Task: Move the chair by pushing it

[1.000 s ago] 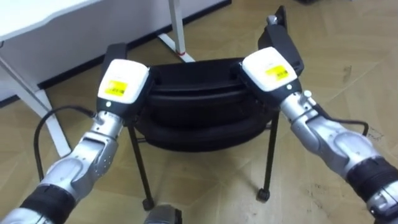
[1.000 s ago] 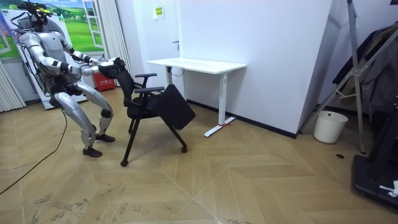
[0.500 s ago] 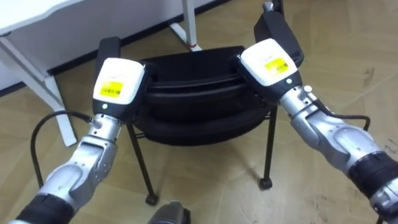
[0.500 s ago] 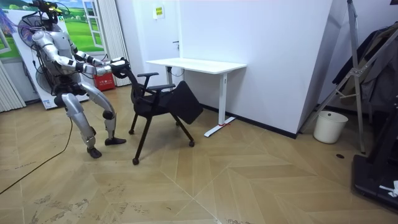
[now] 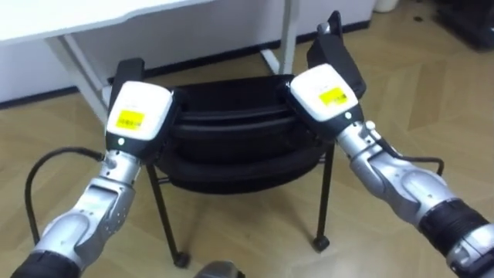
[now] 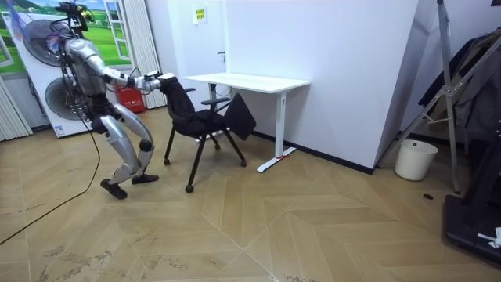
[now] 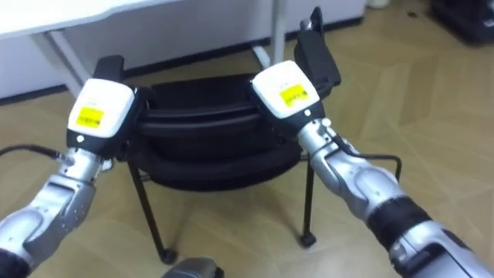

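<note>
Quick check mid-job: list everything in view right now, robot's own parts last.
chair: one, black, directly in front of the robot, by the desk.
desk: one, white, against the wall, beyond the chair.
bin: one, white, on the floor by the wall, room view's right.
dark clothing: hanging on a metal stand, room view's far right.
left robot hand: white-backed, at the chair back's left side.
right robot hand: white-backed, at the chair back's right side.

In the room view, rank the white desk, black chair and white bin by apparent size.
1. white desk and black chair: look about alike, too close to rank.
2. white bin: clearly smallest.
</note>
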Robot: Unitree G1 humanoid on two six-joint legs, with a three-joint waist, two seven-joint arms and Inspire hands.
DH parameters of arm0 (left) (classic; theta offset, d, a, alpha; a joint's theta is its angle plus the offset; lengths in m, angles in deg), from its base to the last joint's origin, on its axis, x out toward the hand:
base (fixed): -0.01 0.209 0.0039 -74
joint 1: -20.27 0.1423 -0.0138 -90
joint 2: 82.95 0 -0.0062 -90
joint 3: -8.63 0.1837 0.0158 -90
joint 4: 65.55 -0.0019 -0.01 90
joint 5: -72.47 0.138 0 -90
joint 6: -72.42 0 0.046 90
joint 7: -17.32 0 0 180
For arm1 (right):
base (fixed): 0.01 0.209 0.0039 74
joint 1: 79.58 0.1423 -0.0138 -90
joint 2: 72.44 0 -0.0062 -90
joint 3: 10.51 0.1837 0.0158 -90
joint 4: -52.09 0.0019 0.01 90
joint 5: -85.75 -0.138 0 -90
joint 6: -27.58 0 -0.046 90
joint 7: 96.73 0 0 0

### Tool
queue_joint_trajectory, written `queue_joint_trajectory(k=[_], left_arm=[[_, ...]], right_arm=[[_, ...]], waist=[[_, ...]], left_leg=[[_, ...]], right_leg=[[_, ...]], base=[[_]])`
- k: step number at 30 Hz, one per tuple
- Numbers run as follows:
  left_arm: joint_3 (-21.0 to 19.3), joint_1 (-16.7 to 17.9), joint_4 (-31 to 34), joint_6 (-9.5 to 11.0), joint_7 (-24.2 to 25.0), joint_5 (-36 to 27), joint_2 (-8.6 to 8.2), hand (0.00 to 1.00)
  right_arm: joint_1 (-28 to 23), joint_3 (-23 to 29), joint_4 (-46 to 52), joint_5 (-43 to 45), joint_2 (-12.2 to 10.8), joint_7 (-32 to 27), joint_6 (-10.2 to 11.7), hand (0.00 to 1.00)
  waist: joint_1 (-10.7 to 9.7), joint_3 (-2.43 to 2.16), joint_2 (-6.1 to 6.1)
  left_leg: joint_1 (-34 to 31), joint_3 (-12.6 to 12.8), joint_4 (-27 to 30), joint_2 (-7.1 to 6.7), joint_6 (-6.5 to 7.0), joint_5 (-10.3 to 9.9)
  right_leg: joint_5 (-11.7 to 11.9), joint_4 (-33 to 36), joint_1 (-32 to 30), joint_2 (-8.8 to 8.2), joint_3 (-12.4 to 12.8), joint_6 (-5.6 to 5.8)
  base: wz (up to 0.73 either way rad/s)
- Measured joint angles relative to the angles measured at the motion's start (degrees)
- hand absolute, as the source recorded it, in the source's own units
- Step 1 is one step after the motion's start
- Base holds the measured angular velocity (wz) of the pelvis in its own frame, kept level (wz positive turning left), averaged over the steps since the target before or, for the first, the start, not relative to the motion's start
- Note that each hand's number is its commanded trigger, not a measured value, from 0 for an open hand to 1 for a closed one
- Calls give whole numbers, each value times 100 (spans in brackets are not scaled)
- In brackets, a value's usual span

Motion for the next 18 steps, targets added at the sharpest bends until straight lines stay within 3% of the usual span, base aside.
queue_joint_trajectory(k=[1,3,5,6,7,8,9,10,11,12,14,16,18], left_arm=[[27,-149,-191,32,-41,-22,-25,100],[22,-304,-420,42,-131,-26,-72,100],[-13,-360,-502,26,-141,-34,-74,100],[-9,-360,-554,28,-151,-53,-50,100],[-12,-355,-558,25,-138,-60,-11,100],[-37,-348,-546,26,-133,-60,17,100],[-54,-374,-481,26,-114,-68,105,100],[-69,-395,-465,-1,-106,-85,94,100],[-75,-376,-466,-44,-107,-85,61,100],[-94,-325,-445,-83,-131,-110,39,100],[-113,-263,-345,-162,-139,-135,12,100],[-206,-232,-282,-206,-188,-116,-15,100],[-200,-200,-186,-266,-185,-119,-6,100]], right_arm=[[83,-28,-89,0,-43,-3,-45,100],[272,-34,-214,49,-134,36,-107,100],[366,-23,-351,50,-248,56,-111,100],[382,-25,-452,51,-350,62,-112,100],[390,-25,-475,41,-411,129,-108,100],[389,-19,-463,36,-439,163,-112,100],[428,15,-436,35,-477,174,-126,100],[461,30,-412,30,-493,200,-142,100],[481,30,-416,30,-486,241,-140,100],[558,18,-431,34,-489,330,-117,100],[668,17,-440,52,-479,402,-59,100],[787,30,-474,62,-476,485,-1,100],[792,58,-479,61,-464,505,40,100]], waist=[[82,10,11],[129,23,70],[164,19,42],[211,38,14],[259,37,-61],[288,-20,-83],[257,-12,-79],[184,10,-109],[212,2,-99],[255,25,-77],[255,34,-86],[251,73,-164],[230,56,-151]], left_leg=[[40,-58,-40,-16,-10,-27],[58,-197,-33,-27,-14,-64],[142,-345,-4,-34,-135,-128],[268,-437,16,-39,-216,-231],[347,-546,124,-40,-318,-409],[345,-592,229,-7,-401,-499],[326,-572,373,98,-514,-603],[342,-499,393,210,-562,-643],[362,-427,371,282,-567,-643],[431,-341,281,368,-596,-654],[428,-321,180,409,-624,-660],[439,-335,67,403,-644,-652],[471,-399,36,396,-666,-658]], right_leg=[[-601,44,-399,160,303,95],[-939,-340,-1049,214,576,128],[-930,-1405,-1426,190,729,164],[-830,-2236,-1425,120,757,131],[-671,-2588,-1400,88,742,87],[-645,-2556,-1328,112,673,36],[-581,-2455,-1217,132,531,-112],[-670,-2343,-1151,133,473,-263],[-711,-2341,-1117,142,439,-285],[-758,-2345,-1064,157,403,-347],[-815,-2340,-1062,136,338,-393],[-914,-2336,-1065,131,299,-363],[-974,-2334,-1027,175,278,-372]], base=[[38],[47],[50],[44],[47],[67],[85],[78],[43],[16],[16],[13],[18]])
